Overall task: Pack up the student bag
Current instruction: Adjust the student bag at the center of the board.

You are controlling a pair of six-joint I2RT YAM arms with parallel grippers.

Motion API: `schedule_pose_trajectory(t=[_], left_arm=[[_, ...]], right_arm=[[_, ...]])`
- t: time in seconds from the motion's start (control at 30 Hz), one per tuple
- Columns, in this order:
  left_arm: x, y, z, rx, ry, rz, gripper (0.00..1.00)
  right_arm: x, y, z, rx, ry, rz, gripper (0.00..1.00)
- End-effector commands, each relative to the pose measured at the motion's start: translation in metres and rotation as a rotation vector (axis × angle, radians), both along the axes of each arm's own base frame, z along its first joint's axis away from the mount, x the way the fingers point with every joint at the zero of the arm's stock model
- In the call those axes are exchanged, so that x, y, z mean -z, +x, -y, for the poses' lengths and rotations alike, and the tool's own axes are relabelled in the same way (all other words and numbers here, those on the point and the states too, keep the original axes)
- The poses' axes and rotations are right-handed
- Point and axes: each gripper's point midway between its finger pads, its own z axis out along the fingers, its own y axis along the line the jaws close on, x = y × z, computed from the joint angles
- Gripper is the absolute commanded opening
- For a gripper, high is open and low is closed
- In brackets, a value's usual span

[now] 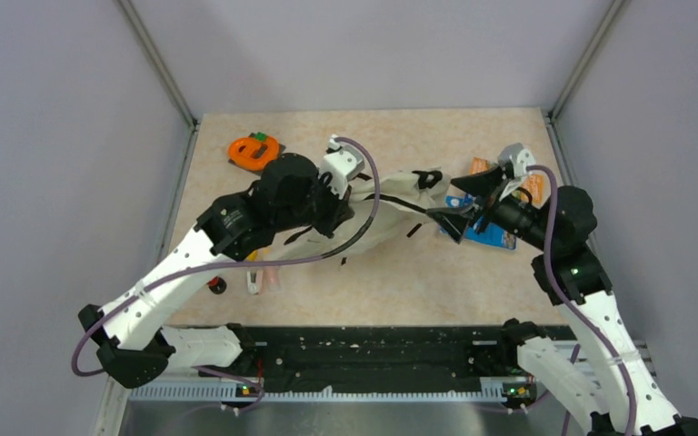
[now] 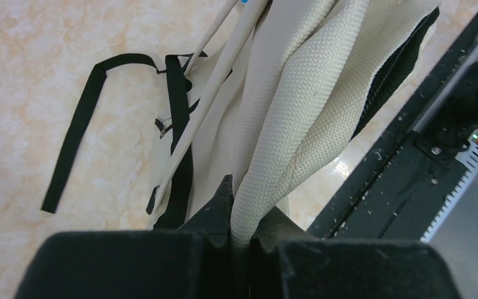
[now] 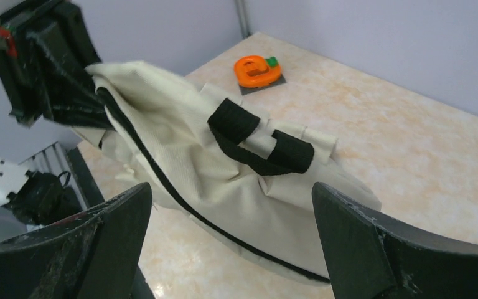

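And there it was: the left gripper [image 2: 239, 242] had its fingers pinched all but shut on a thick fold of cream fabric, a firm grip on the bag [image 1: 391, 216]. From the left wrist view the woven cloth rose straight out from between the two black pads. A loose black strap [image 2: 74, 134] trailed across the table [image 1: 400, 291] beside it.

The bag hung over the middle of the table, stretched between the two arms. Its left end was lifted off the surface by that pinch, and its right end was up in the air too. A black handle [image 3: 255, 140] looped across its upper face, and a black zipper line ran along its length.

Over on the other side, the right gripper [image 1: 456, 205] stood spread wide, fingers well apart and holding nothing. It faced the bag's right end from just beside it. Whether the lower finger touched the cloth could not be told.

Behind that gripper, blue and orange booklets [image 1: 502, 238] lay flat near the table's right edge. Far off at the back left sat an orange round thing [image 1: 254, 151] with a green tab, well apart from the bag.
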Motion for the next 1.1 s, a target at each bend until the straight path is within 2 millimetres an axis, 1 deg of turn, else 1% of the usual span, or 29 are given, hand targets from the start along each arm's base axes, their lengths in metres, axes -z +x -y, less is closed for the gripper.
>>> schedule_pose_trajectory(t=[0.0,0.1,0.2,0.27,0.33,0.4,0.47,0.5,0.53,0.6,0.67,0.83,0.97,1.07], left_arm=[[-0.043,-0.025,0.002,0.129,-0.079,-0.02,0.0],[-0.055,-0.032,-0.004,0.155,-0.07,-0.012,0.0],[-0.055,-0.04,-0.009,0.188,-0.049,-0.005,0.0],[-0.053,-0.04,-0.013,0.191,-0.032,0.004,0.0],[-0.053,-0.041,-0.014,0.195,-0.026,0.011,0.0],[-0.054,-0.041,-0.013,0.208,-0.027,0.021,0.0],[-0.055,-0.042,-0.013,0.214,-0.029,0.031,0.0],[-0.056,-0.041,-0.014,0.21,-0.032,0.036,0.0],[-0.057,-0.04,-0.014,0.204,-0.035,0.038,0.0],[-0.06,-0.037,-0.013,0.183,-0.042,0.037,0.0],[-0.064,-0.032,-0.012,0.148,-0.064,0.036,0.0],[-0.077,-0.03,-0.008,0.126,-0.116,0.03,0.0],[-0.084,-0.018,-0.015,0.048,-0.127,0.038,0.0],[-0.086,-0.011,-0.017,0.025,-0.132,0.025,0.0]], right_arm=[[-0.016,-0.032,-0.015,-0.186,-0.01,0.267,0.97],[-0.018,-0.037,-0.016,-0.213,-0.026,0.343,0.98],[-0.023,-0.033,-0.017,-0.216,-0.048,0.373,0.99],[-0.025,-0.032,-0.023,-0.265,-0.057,0.362,0.99],[-0.03,-0.037,-0.031,-0.35,-0.064,0.34,0.99],[-0.027,-0.037,-0.035,-0.401,-0.088,0.316,0.99],[-0.025,-0.035,-0.036,-0.41,-0.108,0.312,0.99],[-0.024,-0.036,-0.036,-0.423,-0.11,0.309,0.99],[-0.024,-0.043,-0.039,-0.466,-0.106,0.302,0.99],[-0.021,-0.053,-0.044,-0.546,-0.086,0.262,0.99],[-0.014,-0.059,-0.048,-0.59,-0.077,0.207,0.99],[0.005,-0.064,-0.056,-0.601,-0.126,0.171,0.99],[0.011,-0.074,-0.063,-0.641,-0.128,0.148,0.99],[0.018,-0.075,-0.066,-0.634,-0.14,0.136,0.99]])
